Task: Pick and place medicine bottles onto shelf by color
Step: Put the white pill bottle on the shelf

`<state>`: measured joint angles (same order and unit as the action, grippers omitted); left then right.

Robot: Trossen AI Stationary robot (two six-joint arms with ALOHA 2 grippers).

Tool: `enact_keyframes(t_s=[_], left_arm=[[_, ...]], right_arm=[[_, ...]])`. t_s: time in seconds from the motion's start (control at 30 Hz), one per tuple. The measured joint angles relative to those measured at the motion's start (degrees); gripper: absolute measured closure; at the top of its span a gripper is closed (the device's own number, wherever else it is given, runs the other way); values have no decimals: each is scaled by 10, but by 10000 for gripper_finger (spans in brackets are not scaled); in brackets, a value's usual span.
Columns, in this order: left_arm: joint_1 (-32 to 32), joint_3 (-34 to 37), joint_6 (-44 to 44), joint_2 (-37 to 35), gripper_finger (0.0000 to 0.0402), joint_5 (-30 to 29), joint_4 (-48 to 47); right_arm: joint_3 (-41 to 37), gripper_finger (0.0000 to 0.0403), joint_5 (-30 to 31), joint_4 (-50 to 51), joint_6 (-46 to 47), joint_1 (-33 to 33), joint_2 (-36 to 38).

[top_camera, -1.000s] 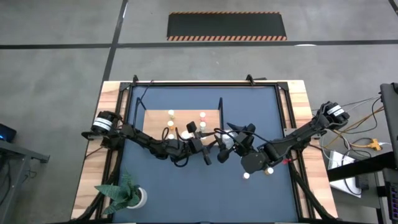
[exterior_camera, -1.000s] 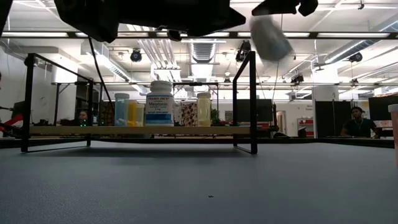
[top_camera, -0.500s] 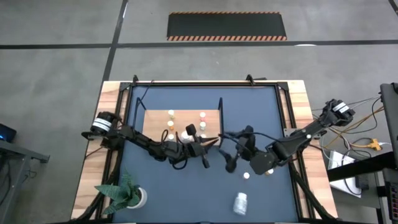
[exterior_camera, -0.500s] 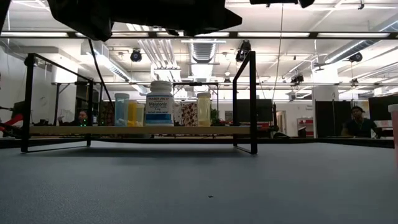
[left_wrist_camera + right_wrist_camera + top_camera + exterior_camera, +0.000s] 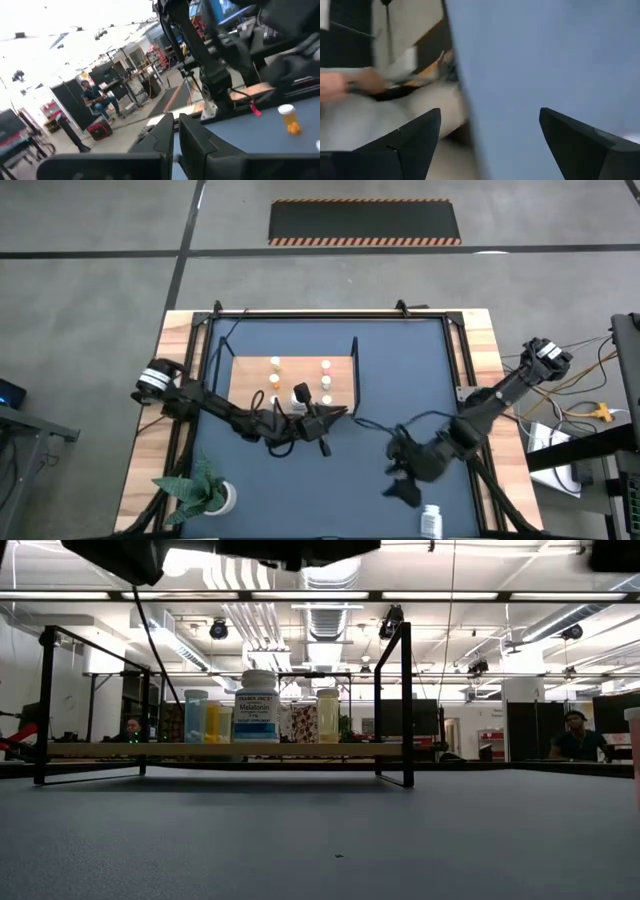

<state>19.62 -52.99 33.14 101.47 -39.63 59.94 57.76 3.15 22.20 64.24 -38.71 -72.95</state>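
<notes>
The shelf (image 5: 250, 372) stands a little left of the table's middle, several small bottles upright on its board (image 5: 120, 750), among them a bigger white labelled one (image 5: 257, 706). My left gripper (image 5: 325, 423) hovers shut and holds nothing, off the shelf's near right corner; its fingers (image 5: 175, 137) point level. My right gripper (image 5: 400, 480) hangs open over bare table near the front right, its fingers (image 5: 415, 140) wide apart. A large white bottle (image 5: 432, 521) lies on its side at the table's near edge, right of it. A small orange bottle (image 5: 289, 119) stands on the table.
A potted green plant (image 5: 205, 492) sits at the table's near left corner. The shelf's black frame ends (image 5: 406, 705) rise above the board. Cables trail off the table's right side (image 5: 580, 410). People show in the room behind (image 5: 572, 735).
The large white bottle, a second ago in the air between the two grippers, has fallen to the table and rolled to the near right edge. My right gripper has swung toward the near edge and tipped downward, staying open. My left gripper has drawn slightly toward the near edge.
</notes>
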Motion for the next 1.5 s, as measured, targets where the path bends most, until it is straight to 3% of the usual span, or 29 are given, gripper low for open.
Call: enact_keyframes(t_s=[0.27, 0.4, 0.53, 0.77, 0.9, 1.13, 1.3, 1.5], left_arm=[[1, 0, 80, -36, 392, 1, 0], [1, 1, 121, -57, 392, -1, 2], [3, 11, 151, -77, 392, -14, -1], [7, 54, 153, -118, 392, -36, 1], [10, 77, 153, -136, 392, -43, 11], [11, 85, 152, -146, 392, -45, 9], [11, 85, 152, -146, 392, -46, 9], [14, 85, 152, -146, 392, -48, 8]], right_arm=[[0, 76, -12, 78, 487, -125, -23], [0, 76, -100, 102, 661, -169, -59], [0, 76, -189, 101, 771, -196, -100], [0, 76, -194, 59, 813, -217, -139], [0, 76, -147, 63, 812, -216, -161], [1, 76, -122, 83, 775, -215, -191], [0, 76, -7, 138, 742, -214, -187], [0, 76, -10, 181, 716, -211, -171]])
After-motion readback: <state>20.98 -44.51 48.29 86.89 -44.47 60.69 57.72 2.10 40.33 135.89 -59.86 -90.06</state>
